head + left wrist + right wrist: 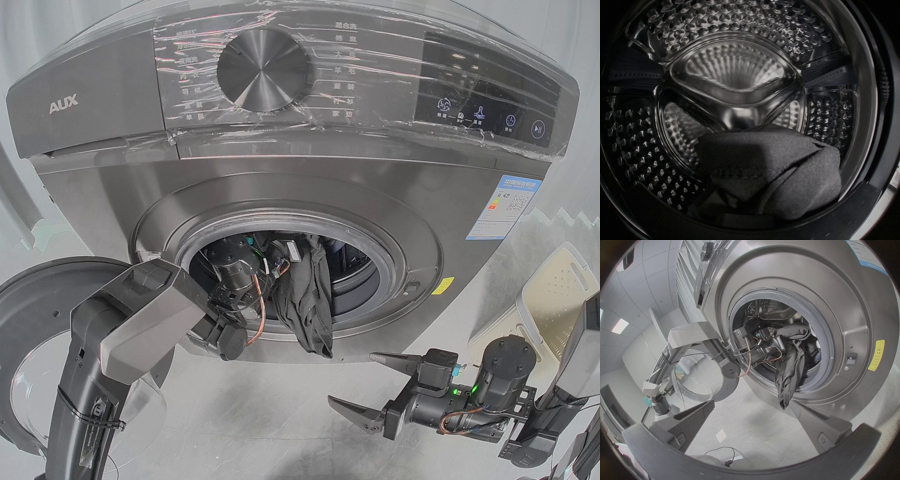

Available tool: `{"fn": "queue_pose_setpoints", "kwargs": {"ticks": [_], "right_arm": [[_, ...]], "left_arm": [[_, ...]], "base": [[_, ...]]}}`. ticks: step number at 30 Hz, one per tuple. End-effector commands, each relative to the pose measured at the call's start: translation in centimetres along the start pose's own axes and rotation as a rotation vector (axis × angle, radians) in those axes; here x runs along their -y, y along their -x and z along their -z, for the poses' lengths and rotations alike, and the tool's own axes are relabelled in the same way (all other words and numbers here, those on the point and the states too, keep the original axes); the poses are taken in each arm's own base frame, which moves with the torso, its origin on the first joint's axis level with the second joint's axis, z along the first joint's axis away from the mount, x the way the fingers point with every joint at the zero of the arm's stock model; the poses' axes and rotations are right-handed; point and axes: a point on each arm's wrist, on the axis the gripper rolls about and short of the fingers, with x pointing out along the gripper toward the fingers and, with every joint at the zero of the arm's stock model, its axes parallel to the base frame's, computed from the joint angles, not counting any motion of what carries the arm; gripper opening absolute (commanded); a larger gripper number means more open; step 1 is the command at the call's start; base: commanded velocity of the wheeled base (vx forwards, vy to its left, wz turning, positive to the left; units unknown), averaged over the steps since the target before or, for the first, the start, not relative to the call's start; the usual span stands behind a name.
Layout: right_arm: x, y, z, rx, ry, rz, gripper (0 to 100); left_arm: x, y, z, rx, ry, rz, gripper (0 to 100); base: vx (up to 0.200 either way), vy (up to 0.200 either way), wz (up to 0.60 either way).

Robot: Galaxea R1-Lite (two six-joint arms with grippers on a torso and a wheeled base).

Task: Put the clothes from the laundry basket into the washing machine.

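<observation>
dark garment (309, 300) is draping over left gripper (295, 250) inside washing machine (375, 187), grip untellable; right gripper (350, 379) is gaping wide at its 5 o'clock.

1. Washer (300, 187) dead ahead, front-on; door (37, 350) swung open to its L.
2. L arm (144, 312) in front of door, wrist end thru the opening, inside drum (731, 72).
3. Garment (309, 300) just R of that wrist: upper part in drum, lower part draped over opening's bottom lip, hanging down outside the front.
4. R gripper (351, 379) outside, before the washer, below & R of the opening, near but apart from garment's hanging end.
5. Laundry basket (556, 300) far R, beside washer's lower R corner, behind R arm (575, 362).
6. From L wrist: garment bunched at drum's near bottom, drum's back wall well behind it.
</observation>
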Motion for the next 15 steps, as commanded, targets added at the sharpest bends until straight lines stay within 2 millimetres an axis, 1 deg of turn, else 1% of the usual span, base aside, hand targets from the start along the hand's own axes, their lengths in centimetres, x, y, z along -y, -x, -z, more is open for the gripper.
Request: {"fn": "queue_pose_setpoints", "kwargs": {"ticks": [1, 4, 6, 10, 11, 14, 15], "right_arm": [[0.1, -0.2, 0.5, -0.019, 0.0, 0.001, 100], [0.1, -0.3, 0.5, -0.022, -0.002, 0.002, 100], [0.1, -0.3, 0.5, -0.022, -0.002, 0.002, 100], [0.1, -0.3, 0.5, -0.022, -0.002, 0.002, 100], [0.1, -0.3, 0.5, -0.022, -0.002, 0.002, 100], [0.1, -0.3, 0.5, -0.022, -0.002, 0.002, 100], [0.1, -0.3, 0.5, -0.022, -0.002, 0.002, 100]], "left_arm": [[-0.8, -1.2, -0.3, 0.034, 0.001, -0.022, 0], [-1.1, -2.3, -1.2, 0.067, 0.004, -0.061, 0], [-1.6, -2.8, -1.3, 0.081, 0.005, -0.079, 0], [-1.8, -3.0, -1.5, 0.088, 0.005, -0.084, 0], [-1.8, -2.9, -1.4, 0.082, 0.006, -0.083, 100], [-1.3, -2.6, -1.2, 0.07, 0.021, -0.074, 100], [-0.7, -2.0, -1.1, 0.042, 0.043, -0.065, 100]], "base": [[0.0, 0.0, 0.0], [0.0, 0.0, 0.0], [0.0, 0.0, 0.0], [0.0, 0.0, 0.0], [0.0, 0.0, 0.0], [0.0, 0.0, 0.0], [0.0, 0.0, 0.0]]}}
